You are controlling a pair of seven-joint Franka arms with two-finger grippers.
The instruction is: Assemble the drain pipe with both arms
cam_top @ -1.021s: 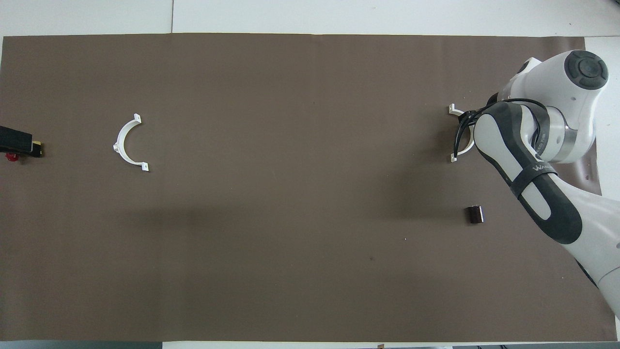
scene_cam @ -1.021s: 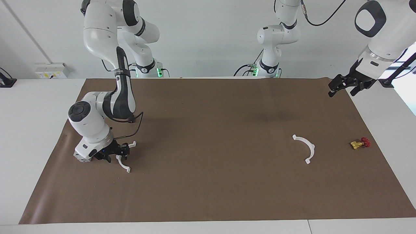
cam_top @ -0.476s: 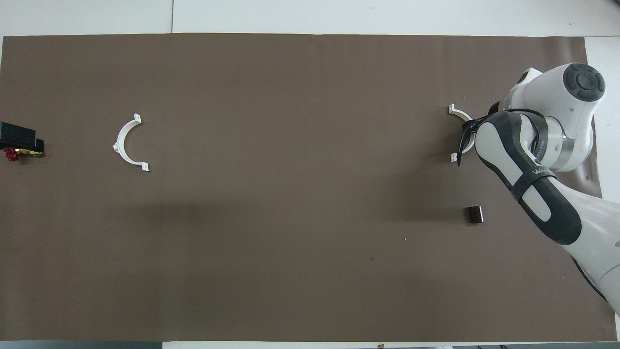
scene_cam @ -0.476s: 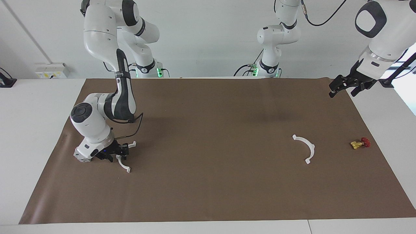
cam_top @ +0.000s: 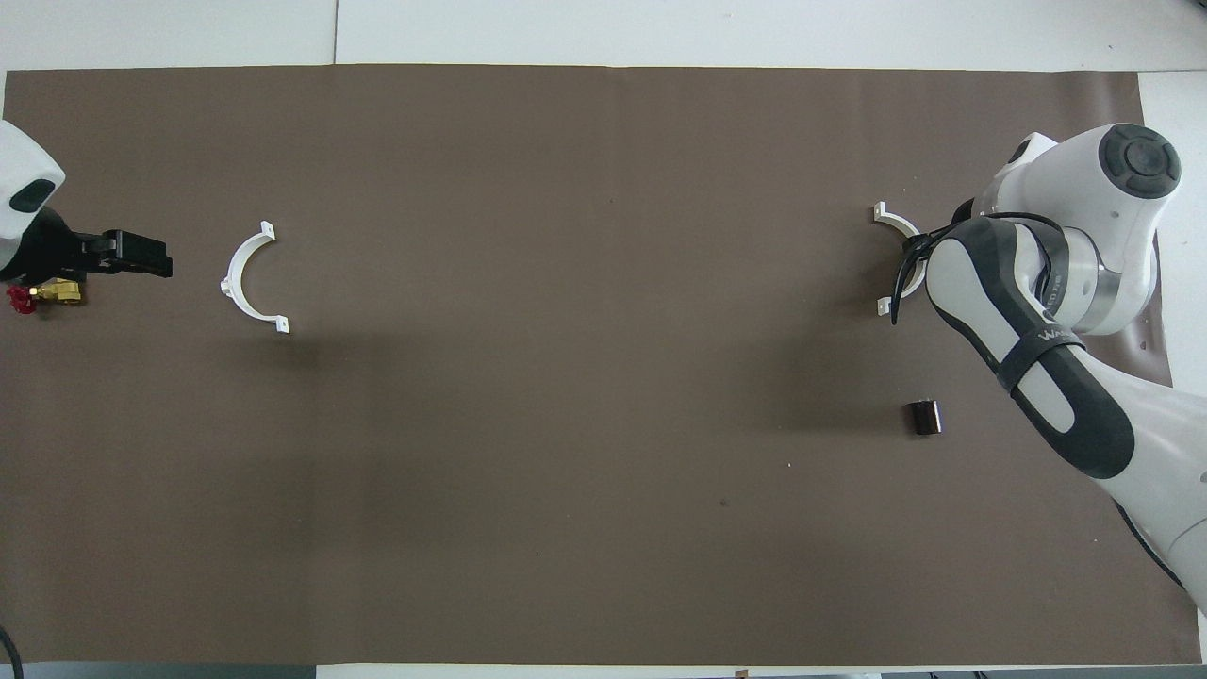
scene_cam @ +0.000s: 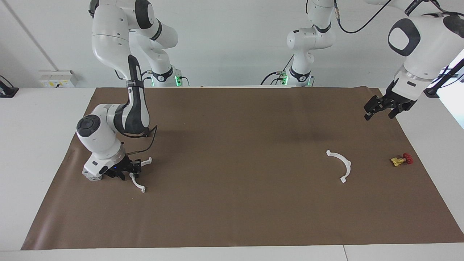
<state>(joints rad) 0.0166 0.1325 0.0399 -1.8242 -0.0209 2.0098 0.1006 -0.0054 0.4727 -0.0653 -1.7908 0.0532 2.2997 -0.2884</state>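
Note:
Two white half-ring arcs of the drain pipe lie flat on the brown mat, far apart. One arc lies toward the right arm's end, and my right gripper is down at its middle, low on the mat. In the overhead view the right arm covers only the middle of this arc. The other arc lies toward the left arm's end and also shows in the overhead view. My left gripper is open and empty, up in the air over the mat's edge, and in the overhead view it hangs beside the valve.
A small red-and-yellow valve lies near the mat's edge at the left arm's end, also seen from overhead. A small dark block lies nearer to the robots than the right arm's arc. Bare white table surrounds the mat.
My left gripper has come down and moved in over the mat, toward the valve and the arc there. My right gripper has stayed at its arc with only a slight wrist shift.

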